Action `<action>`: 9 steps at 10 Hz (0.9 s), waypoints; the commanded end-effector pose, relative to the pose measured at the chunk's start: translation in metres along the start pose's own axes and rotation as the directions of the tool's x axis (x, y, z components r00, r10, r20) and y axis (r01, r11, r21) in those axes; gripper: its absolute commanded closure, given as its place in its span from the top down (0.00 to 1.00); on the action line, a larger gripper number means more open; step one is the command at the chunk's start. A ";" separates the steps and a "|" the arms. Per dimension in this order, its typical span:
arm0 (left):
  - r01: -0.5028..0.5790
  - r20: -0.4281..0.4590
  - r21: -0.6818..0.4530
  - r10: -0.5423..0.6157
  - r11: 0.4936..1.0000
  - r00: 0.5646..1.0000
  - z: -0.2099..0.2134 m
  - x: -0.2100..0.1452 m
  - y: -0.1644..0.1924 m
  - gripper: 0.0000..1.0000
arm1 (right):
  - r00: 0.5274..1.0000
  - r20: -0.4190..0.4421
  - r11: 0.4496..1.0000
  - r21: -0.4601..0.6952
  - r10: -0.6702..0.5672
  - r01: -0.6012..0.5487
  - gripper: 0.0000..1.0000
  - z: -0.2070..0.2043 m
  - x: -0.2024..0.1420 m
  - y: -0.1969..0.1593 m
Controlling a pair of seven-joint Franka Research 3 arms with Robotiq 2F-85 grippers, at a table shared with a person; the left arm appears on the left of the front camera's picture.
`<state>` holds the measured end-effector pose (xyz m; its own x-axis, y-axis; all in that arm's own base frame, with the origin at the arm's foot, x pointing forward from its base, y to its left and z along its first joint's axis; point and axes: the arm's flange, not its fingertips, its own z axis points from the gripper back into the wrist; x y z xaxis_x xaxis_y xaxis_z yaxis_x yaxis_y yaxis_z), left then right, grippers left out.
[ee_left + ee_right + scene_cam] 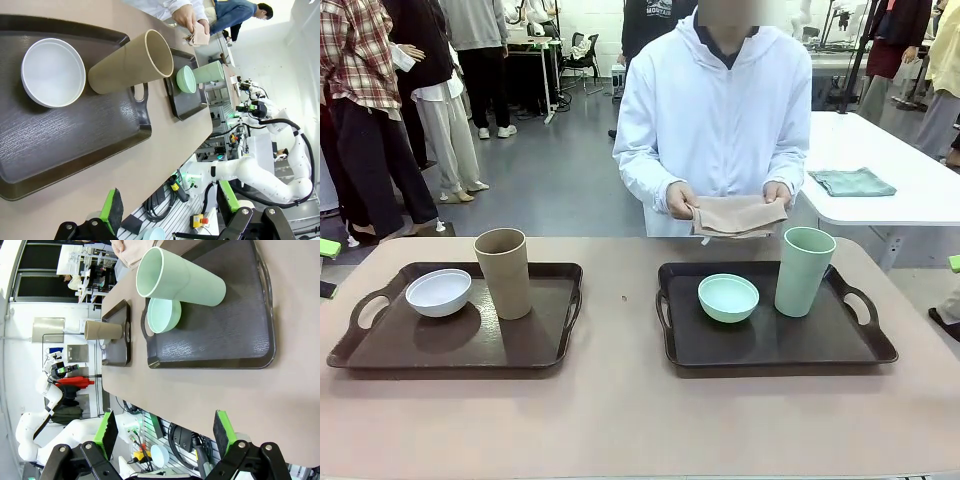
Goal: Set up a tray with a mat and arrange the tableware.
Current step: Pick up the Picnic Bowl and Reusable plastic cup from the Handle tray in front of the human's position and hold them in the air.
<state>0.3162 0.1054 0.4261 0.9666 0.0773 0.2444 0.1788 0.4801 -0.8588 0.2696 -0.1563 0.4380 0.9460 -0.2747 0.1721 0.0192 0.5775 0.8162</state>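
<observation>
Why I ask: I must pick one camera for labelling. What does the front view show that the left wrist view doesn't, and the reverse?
Front view, not left wrist view: a green cloth lying on a white table behind the person.
Left wrist view, not front view: the left claw, open, with nothing between its green pads.
Both: the left tray with the small white bowl and tall tan-brown cup, the right tray with the small mint-green bowl and tall mint-green cup, and the person's hands holding a folded tan mat.
</observation>
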 end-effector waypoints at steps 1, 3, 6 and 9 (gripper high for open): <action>0.082 0.029 0.037 -0.083 0.996 0.996 -0.001 0.008 -0.028 1.00 | 0.983 -0.035 0.983 0.006 0.182 -0.182 1.00 0.004 0.008 0.014; 0.187 0.013 0.178 -0.192 0.966 0.981 -0.002 0.026 -0.084 1.00 | 0.930 -0.026 0.930 0.008 0.367 -0.367 1.00 0.015 0.041 0.031; 0.255 -0.012 0.318 -0.265 0.913 0.964 -0.017 0.055 -0.173 1.00 | 0.806 -0.070 0.799 -0.104 0.588 -0.592 1.00 0.028 0.090 0.051; 0.342 -0.112 0.483 -0.330 0.806 0.937 -0.092 0.065 -0.251 1.00 | 0.643 -0.162 0.619 -0.174 0.749 -0.766 1.00 0.017 0.128 0.067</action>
<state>0.3399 -0.0703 0.6209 0.8472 -0.1574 0.5073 0.4175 0.7879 -0.4526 0.3745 -0.1654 0.5321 0.7047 0.3230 0.6318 -0.6291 0.6962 0.3458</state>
